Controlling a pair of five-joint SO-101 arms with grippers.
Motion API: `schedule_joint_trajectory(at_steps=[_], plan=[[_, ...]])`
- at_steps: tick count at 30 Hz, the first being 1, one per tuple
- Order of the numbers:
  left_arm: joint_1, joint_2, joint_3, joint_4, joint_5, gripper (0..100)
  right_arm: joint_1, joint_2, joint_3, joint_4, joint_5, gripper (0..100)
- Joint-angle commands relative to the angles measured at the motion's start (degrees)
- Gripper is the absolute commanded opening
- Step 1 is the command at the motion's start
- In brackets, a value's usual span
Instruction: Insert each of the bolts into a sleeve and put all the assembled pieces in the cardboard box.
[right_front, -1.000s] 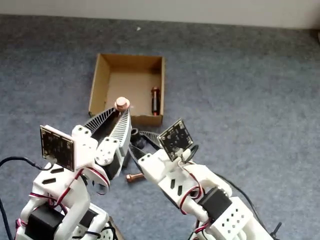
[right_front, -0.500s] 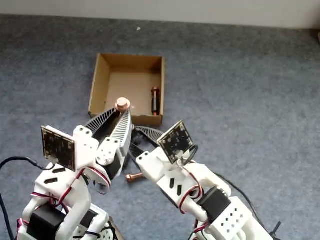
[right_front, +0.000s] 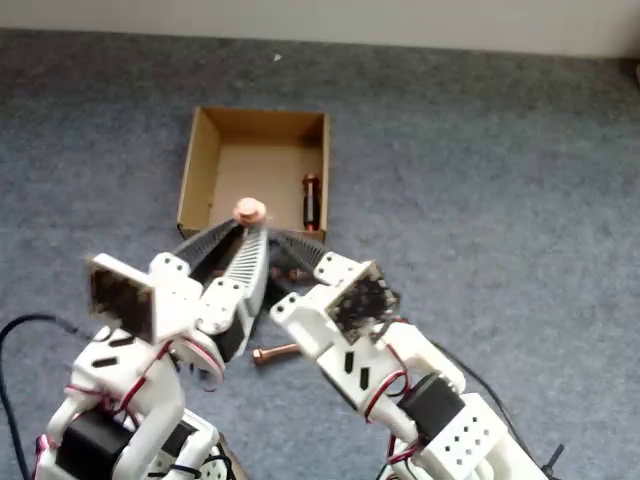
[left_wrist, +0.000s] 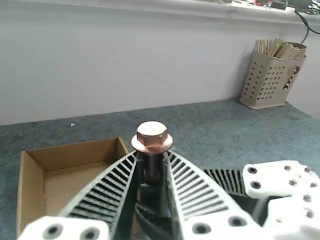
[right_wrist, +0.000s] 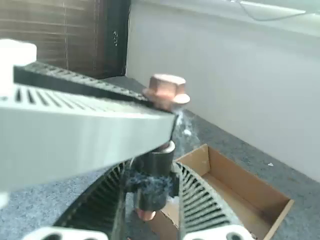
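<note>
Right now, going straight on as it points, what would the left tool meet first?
Probably the wall beyond the cardboard box: the left tool, shut on a bolt, points nearly level, over the box.

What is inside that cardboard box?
One assembled piece, a bolt in a dark sleeve, lies in the cardboard box by its right wall. Its floor's near edge is covered by the left gripper and its raised bolt.
</note>
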Motion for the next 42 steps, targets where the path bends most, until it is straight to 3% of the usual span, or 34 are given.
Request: schedule_joint_trajectory(at_steps=[1,5,10,17,21,25,32,38,42], plan=[[-0.9,-0.1,-0.4,-0.5,0.0,1,-0.8,-1.6,-2.9,-4.7,2.0,0.5],[-3.1,-0.1,-0.2,-0.5,0.0,2,-0.8,-1.6,-2.9,-6.9,2.0,0.5],[-8.4,-0.1,-0.2,-0.1,0.4,18,-0.5,-1.5,-2.8,-6.6,1.8,0.5],[-14.2,-0.1,-1.5,4.7,0.0,19,1.4,-1.2,0.8,-6.6,1.4,0.5],[-15.5,-0.1,-2.9,9.8,0.0,21,5.8,-1.1,2.3,-6.4,-5.9,0.5],[-17.0,-0.1,-4.6,15.0,0.0,24,9.5,-1.1,2.2,1.0,-10.8,0.5],[-19.5,-0.1,-5.1,17.4,-0.1,24,12.5,-1.1,2.4,3.9,-12.0,0.5],[-31.3,-0.1,-1.2,17.1,-0.1,24,15.6,0.4,1.9,3.6,-12.0,0.5],[-38.5,-0.1,4.9,17.0,-0.2,24,15.7,9.7,-3.9,3.6,-12.1,0.5]])
